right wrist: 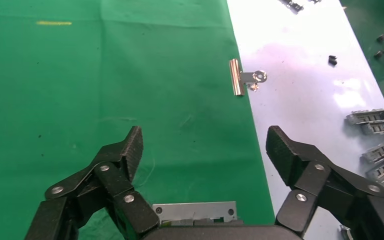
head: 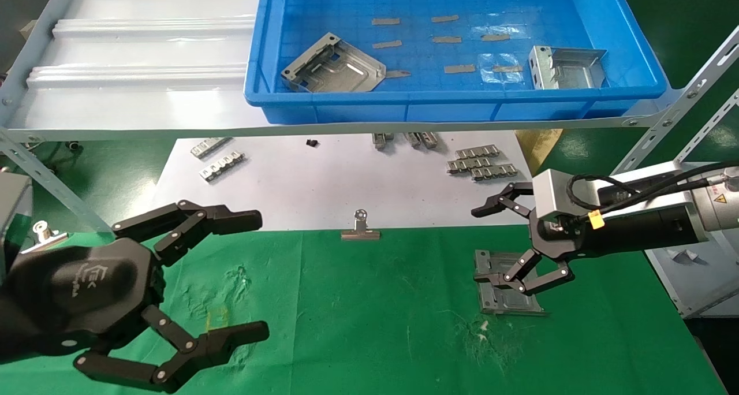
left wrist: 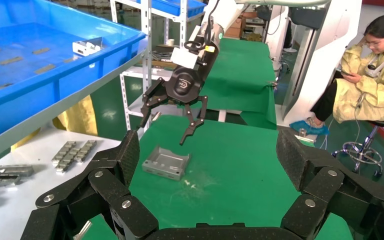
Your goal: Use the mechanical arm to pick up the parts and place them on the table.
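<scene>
One silvery sheet-metal part (head: 508,294) lies flat on the green table (head: 369,320) at the right; it also shows in the left wrist view (left wrist: 166,162) and in the right wrist view (right wrist: 195,211). My right gripper (head: 482,245) hovers just above it, open and empty, in the right wrist view (right wrist: 202,145) too. Two more parts lie in the blue tray (head: 646,54): one at its left (head: 333,67), one at its right (head: 568,67). My left gripper (head: 254,276) is open and empty over the table's front left, also in the left wrist view (left wrist: 207,157).
A white sheet (head: 323,187) behind the cloth holds small ridged strips (head: 482,163) and a silver binder clip (head: 361,228). The tray sits on a grey shelf (head: 133,71) above the table. A person (left wrist: 367,75) sits beyond the table in the left wrist view.
</scene>
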Action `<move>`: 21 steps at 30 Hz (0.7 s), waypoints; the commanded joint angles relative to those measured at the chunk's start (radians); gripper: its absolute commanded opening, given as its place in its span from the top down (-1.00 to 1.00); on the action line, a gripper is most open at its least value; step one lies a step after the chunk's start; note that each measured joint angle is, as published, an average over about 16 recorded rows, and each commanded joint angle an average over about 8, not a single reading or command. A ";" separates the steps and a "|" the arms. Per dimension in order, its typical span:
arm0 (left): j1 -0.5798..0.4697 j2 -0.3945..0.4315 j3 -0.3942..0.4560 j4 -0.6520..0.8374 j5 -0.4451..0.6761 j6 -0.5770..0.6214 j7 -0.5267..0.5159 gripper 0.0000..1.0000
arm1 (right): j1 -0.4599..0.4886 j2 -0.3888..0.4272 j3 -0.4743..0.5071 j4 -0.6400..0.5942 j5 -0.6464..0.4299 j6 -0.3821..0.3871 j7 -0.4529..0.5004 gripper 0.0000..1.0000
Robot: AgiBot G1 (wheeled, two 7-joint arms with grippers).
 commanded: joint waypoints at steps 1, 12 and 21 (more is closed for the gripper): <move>0.000 0.000 0.000 0.000 0.000 0.000 0.000 -1.00 | 0.001 -0.003 -0.005 -0.004 -0.008 0.001 -0.006 -1.00; 0.000 0.000 0.000 0.000 0.000 0.000 0.000 -1.00 | -0.134 0.054 0.180 0.180 0.005 0.018 0.112 -1.00; 0.000 0.000 0.000 0.000 0.000 0.000 0.000 -1.00 | -0.260 0.106 0.352 0.350 0.017 0.034 0.220 -1.00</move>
